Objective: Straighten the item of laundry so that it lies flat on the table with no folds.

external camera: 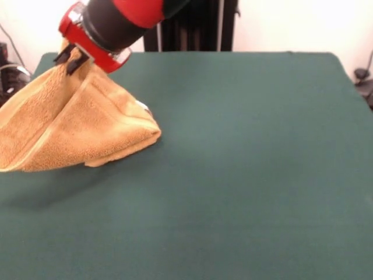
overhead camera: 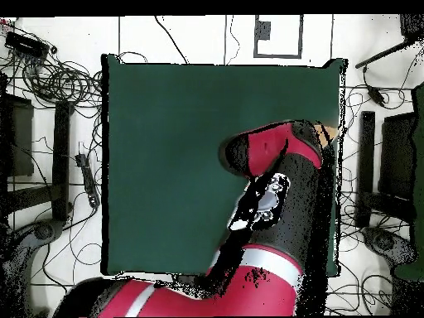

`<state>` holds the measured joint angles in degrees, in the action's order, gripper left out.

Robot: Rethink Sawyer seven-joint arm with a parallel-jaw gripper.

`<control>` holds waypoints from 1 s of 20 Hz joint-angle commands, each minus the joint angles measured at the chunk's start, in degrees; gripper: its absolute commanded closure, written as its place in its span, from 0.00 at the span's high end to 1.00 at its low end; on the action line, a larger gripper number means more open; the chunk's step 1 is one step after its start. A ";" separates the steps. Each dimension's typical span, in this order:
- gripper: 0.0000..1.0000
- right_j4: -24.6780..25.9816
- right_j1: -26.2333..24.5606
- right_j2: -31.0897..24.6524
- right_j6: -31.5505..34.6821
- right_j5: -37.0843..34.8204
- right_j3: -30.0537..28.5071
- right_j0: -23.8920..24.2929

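The golden-orange towel (external camera: 70,125) hangs bunched and folded from my gripper (external camera: 67,57) at the far left of the green table (external camera: 245,163). The black fingers are shut on the towel's top edge. The towel's lower part droops toward the table, and its shadow falls on the felt below. A bit of white tag (external camera: 141,105) shows at its right side. In the overhead view the red arm (overhead camera: 277,149) covers the gripper, and only a small corner of the towel (overhead camera: 329,132) shows by the table's right edge.
Cables and dark equipment (overhead camera: 50,83) lie on the floor around the table (overhead camera: 166,149). Black stands (external camera: 192,26) rise behind the table's far edge. The towel hangs close to the table's left edge in the front view.
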<state>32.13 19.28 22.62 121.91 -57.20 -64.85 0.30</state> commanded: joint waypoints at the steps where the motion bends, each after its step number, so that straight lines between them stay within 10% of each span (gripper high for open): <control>1: 0.00 0.34 -4.71 3.02 11.38 -10.49 4.40 -3.54; 20: 0.00 -0.52 -12.88 10.32 6.11 -37.17 20.53 -10.60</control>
<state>32.04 8.35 32.84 121.91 -85.80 -49.93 -7.62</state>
